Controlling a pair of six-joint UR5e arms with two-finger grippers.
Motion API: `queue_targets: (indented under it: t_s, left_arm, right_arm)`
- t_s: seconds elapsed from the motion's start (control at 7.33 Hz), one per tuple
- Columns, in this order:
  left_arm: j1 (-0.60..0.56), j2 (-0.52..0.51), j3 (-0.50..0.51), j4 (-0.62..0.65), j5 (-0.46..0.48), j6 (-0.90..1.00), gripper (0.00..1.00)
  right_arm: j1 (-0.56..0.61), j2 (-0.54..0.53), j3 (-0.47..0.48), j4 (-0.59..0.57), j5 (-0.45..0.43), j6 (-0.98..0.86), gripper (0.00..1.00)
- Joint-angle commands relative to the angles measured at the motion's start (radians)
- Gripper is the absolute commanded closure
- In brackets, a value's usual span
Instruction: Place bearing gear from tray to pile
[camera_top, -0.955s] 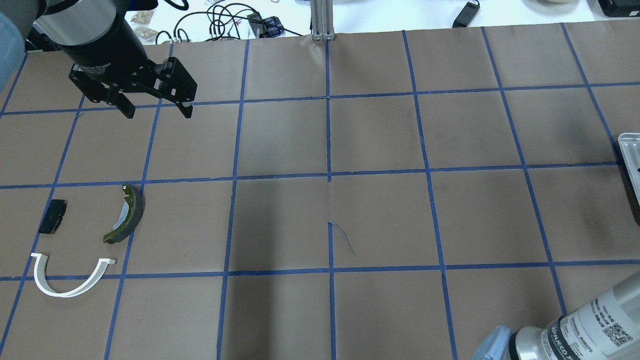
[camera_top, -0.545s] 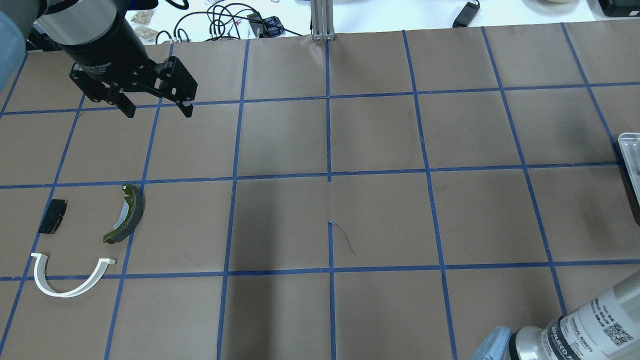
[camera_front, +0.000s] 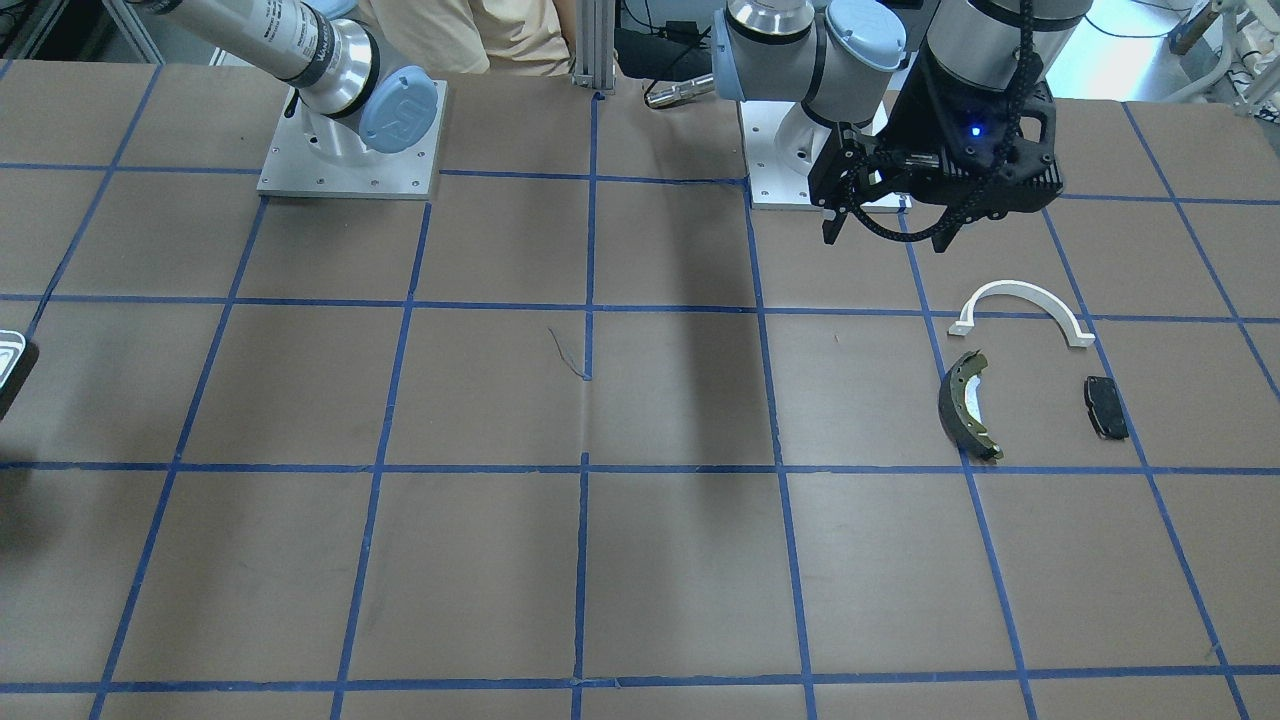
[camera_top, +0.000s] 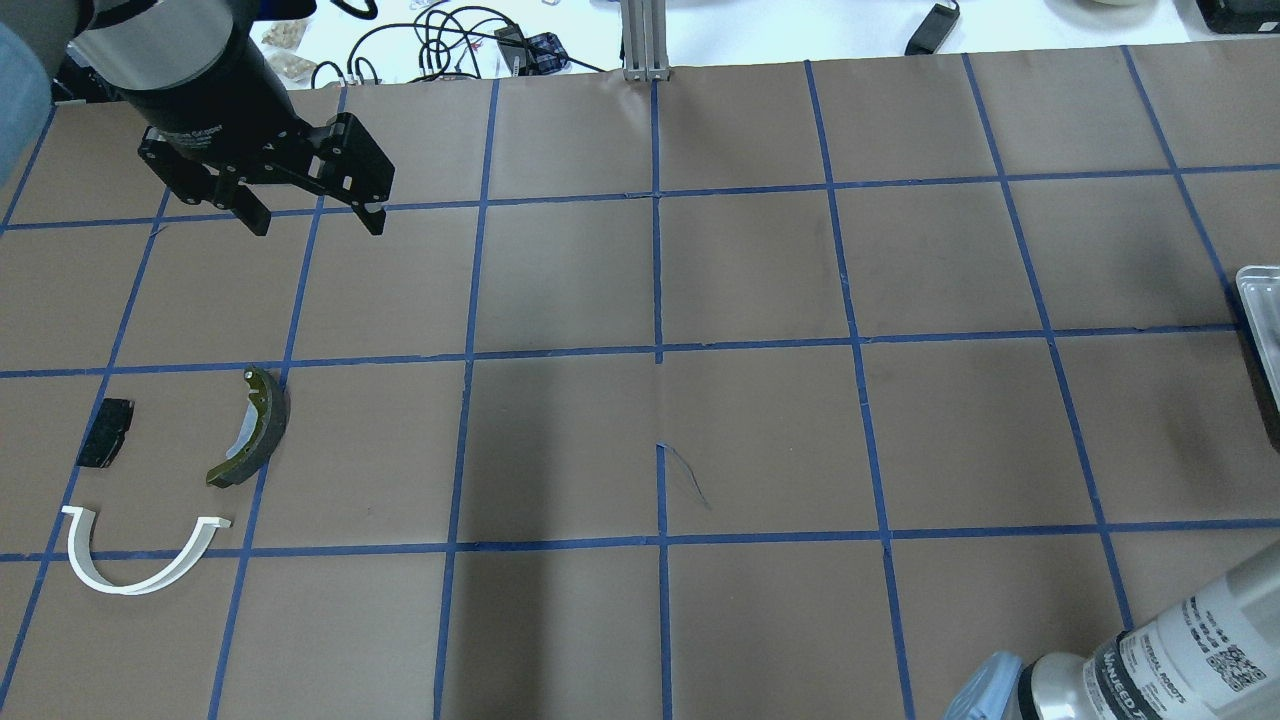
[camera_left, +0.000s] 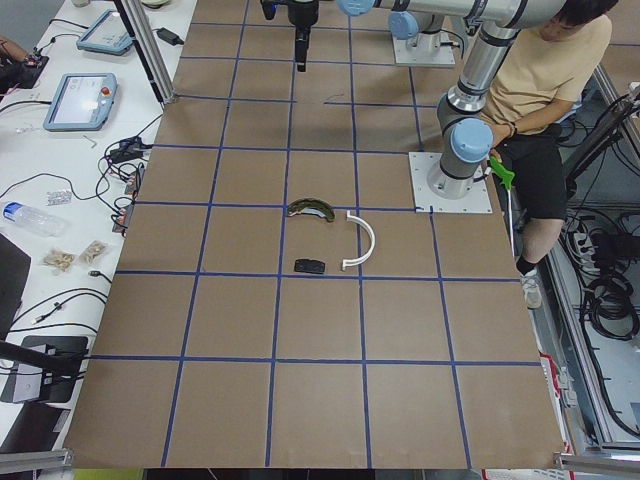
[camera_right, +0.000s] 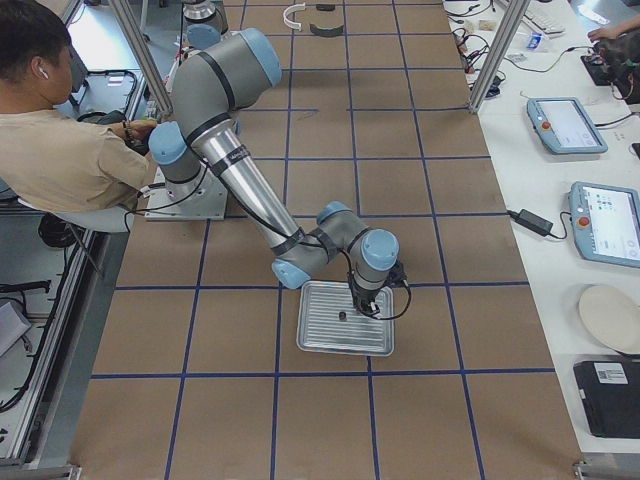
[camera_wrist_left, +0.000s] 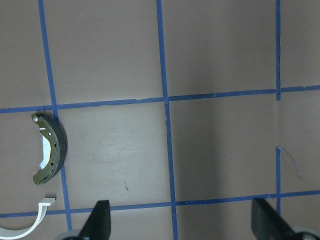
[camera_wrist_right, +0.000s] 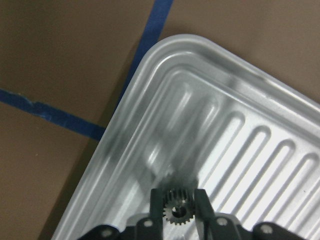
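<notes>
Gear (camera_wrist_right: 175, 206) in the grip, folks: the right claw (camera_wrist_right: 178, 199) has narrowed to a slim gap and pinches it by the teeth over 1 corner of the tray (camera_wrist_right: 240, 100), likely for a clean lift. Whether it is lifted clear, I cannot tell; the tray shows blurred. Left claw (camera_top: 317, 228) hangs wide open and empty beyond the pile (camera_top: 265, 425), probably keeping the drop zone free. Overhead cuts the tray off at its edge, and the pile sits at the left side of the tabletop (camera_top: 760, 440).

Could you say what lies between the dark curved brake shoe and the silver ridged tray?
Between brake shoe and tray, only blue-taped brown paper, in the overhead view.
</notes>
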Motion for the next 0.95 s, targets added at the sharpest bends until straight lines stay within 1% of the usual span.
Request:
queue_targets:
  t_s: [0.0, 0.14, 0.27, 0.41, 0.55, 0.68, 0.82]
  left_arm:
    - [0.000, 0.000, 0.000, 0.000, 0.001, 0.001, 0.00]
    - [0.002, 0.000, 0.000, 0.000, -0.001, 0.001, 0.00]
    - [0.000, 0.000, 0.000, 0.000, -0.001, 0.001, 0.00]
    - [0.002, 0.000, 0.000, 0.000, -0.001, 0.001, 0.00]
    - [0.000, 0.000, 0.000, 0.000, -0.001, 0.000, 0.00]
    - [0.000, 0.000, 0.000, 0.000, -0.001, 0.001, 0.00]
    - [0.000, 0.000, 0.000, 0.000, -0.001, 0.001, 0.00]
  right_arm:
    - [0.008, -0.032, -0.001, 0.015, -0.003, 0.007, 0.96]
    - [0.054, -0.092, 0.013, 0.052, 0.002, 0.040, 0.97]
    - [0.140, -0.161, 0.051, 0.095, 0.000, 0.135, 0.97]
    - [0.222, -0.230, 0.115, 0.095, 0.005, 0.245, 0.97]
    - [0.324, -0.297, 0.199, 0.094, 0.005, 0.383, 0.97]
    - [0.435, -0.353, 0.261, 0.094, 0.013, 0.562, 0.97]
    - [0.587, -0.376, 0.298, 0.092, 0.014, 0.723, 0.97]
